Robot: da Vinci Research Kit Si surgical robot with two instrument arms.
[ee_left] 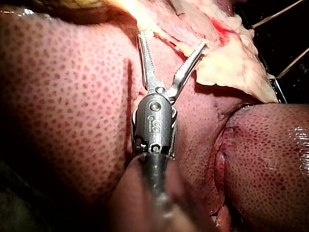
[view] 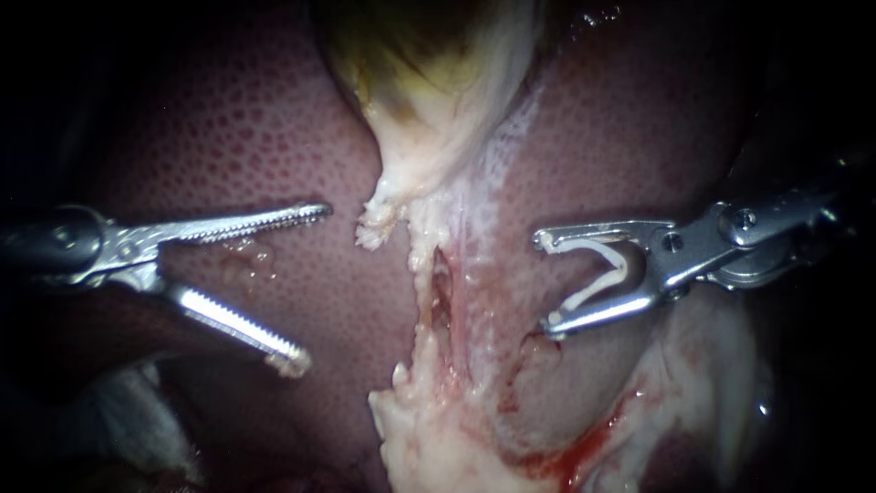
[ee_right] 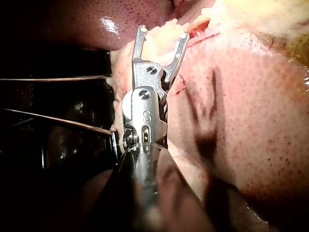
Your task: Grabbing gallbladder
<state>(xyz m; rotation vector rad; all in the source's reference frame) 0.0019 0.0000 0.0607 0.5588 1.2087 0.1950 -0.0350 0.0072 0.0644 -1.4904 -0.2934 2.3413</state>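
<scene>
Lying around: the liver, mottled dark red, fills the field on both sides. A pale tissue band runs down the middle from the gallbladder's lower end to the view's bottom, with a reddish slit partway along it.
Blood: a red smear on the pale tissue under the right instrument.
Loose bit: a small pale fleck on the liver just below the left instrument's upper jaw.
Gallbladder: at the top centre of the endoscope view, yellow-green above and whitish below, its wide end cut off by the view's edge.
Axis and heading: long axis runs top to bottom. It tapers to a ragged tip that points down and slightly left.
In the way: bare liver lies between the left instrument's tips and that ragged tip. The pale band lies between the two instruments.
Left instrument: enters from the left, toothed jaws spread wide, holding nothing, apart from the gallbladder.
Right instrument: enters from the right, jaws apart, with a white clip seated against the inside of both.
</scene>
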